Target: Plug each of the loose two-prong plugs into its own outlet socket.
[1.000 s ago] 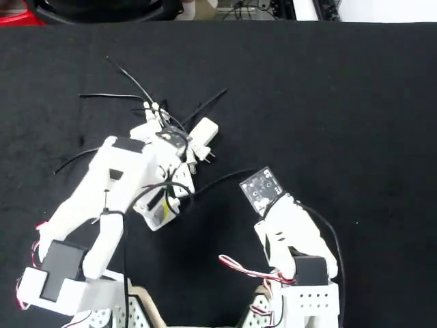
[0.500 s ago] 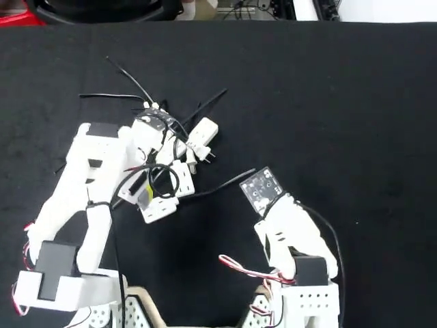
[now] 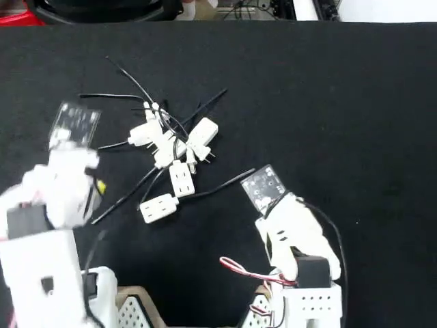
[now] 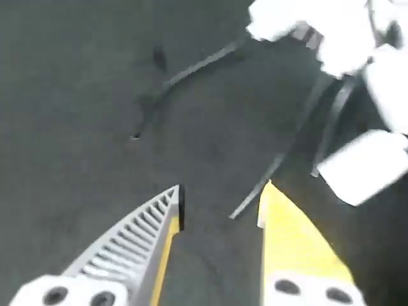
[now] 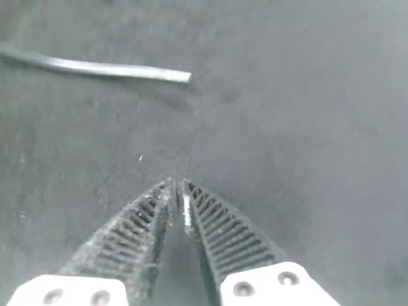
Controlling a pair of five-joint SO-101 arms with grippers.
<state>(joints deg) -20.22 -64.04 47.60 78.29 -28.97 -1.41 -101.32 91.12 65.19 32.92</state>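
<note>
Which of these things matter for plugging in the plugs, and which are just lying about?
For the job: plugs, sockets, cords, left gripper, right gripper.
Lying about: red item, cables beyond the table.

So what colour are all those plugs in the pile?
White plugs, with thin black cords. The high view shows them best.

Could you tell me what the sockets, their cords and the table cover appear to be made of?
Sockets: likely hard plastic, white and smooth, with moulded blocky edges. Cords: probably rubber or vinyl sheathing, black, thin and bending loosely. Table cover: seemingly matte black cloth or felt, showing no glare.
</note>
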